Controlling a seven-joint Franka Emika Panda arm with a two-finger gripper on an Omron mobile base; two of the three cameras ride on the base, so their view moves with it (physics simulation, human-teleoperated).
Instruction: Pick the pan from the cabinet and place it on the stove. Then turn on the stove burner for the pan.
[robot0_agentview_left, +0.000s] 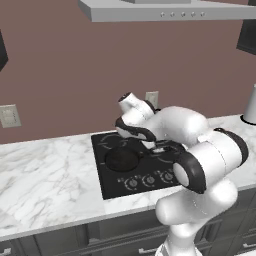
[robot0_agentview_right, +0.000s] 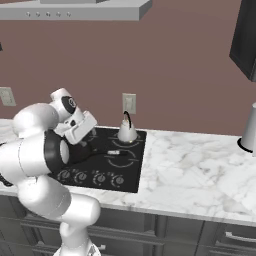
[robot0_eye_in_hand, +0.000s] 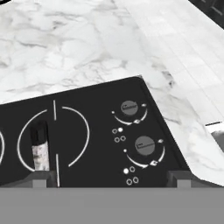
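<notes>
From the hand view I read the gripper (robot0_eye_in_hand: 107, 180) as spread: two small dark tips stand far apart at the bottom of the frame, nothing between them. Below the hand lies the stove (robot0_eye_in_hand: 100, 109), black glass, and the camera looks down at its corner where two round knobs sit, one (robot0_eye_in_hand: 129, 107) farther from the tips, one (robot0_eye_in_hand: 145, 145) nearer. Both lie a little toward the right-hand tip, between the tips rather than outside them.

To the other side, inside a burner ring, a short dark bar with a pale end lies across the glass: I take it for the end of the pan's handle (robot0_eye_in_hand: 39, 146). Its long axis runs roughly parallel to the line from tips to far edge of the view.

In the left base view the pan (robot0_agentview_left: 121, 159) sits on the stove's left front burner, the wrist hovering just behind and right of it. In the right base view the handle (robot0_agentview_right: 111, 152) points right, toward the middle of the cooktop, and a white kettle (robot0_agentview_right: 126, 131) stands on the rear burner. A row of knobs (robot0_agentview_right: 90, 177) lines the front edge.

My judgement: the pan is placed; the knob is what remains. The nearer knob in the hand view is the closest, but I can't tell which knob serves the pan's burner.
</notes>
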